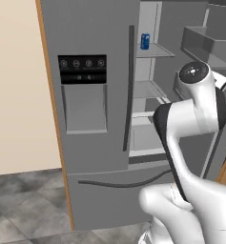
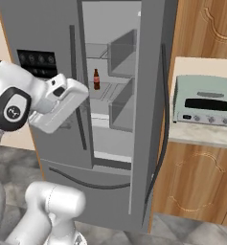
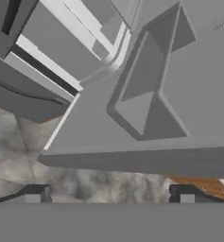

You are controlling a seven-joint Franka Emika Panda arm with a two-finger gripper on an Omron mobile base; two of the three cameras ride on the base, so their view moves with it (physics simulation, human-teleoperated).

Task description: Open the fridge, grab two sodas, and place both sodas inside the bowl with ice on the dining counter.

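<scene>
The grey steel fridge (image 1: 90,28) stands with its left door shut and its right door (image 2: 151,95) swung wide open. A blue can (image 1: 145,41) stands on an upper shelf inside. A dark brown bottle with a red label (image 2: 96,79) stands on a shelf lower down. My gripper (image 3: 108,194) is open, its two dark fingertips far apart with nothing between them. It hangs in front of the open compartment and looks down past the door's inner bins (image 3: 146,104) to the floor. The bowl and the dining counter are out of view.
A pale green toaster oven (image 2: 203,100) sits on the wall counter (image 2: 196,136) right of the fridge, with wooden cabinets (image 2: 191,186) above and below. The open door stands between the compartment and that counter. Grey tiled floor (image 1: 24,205) lies in front.
</scene>
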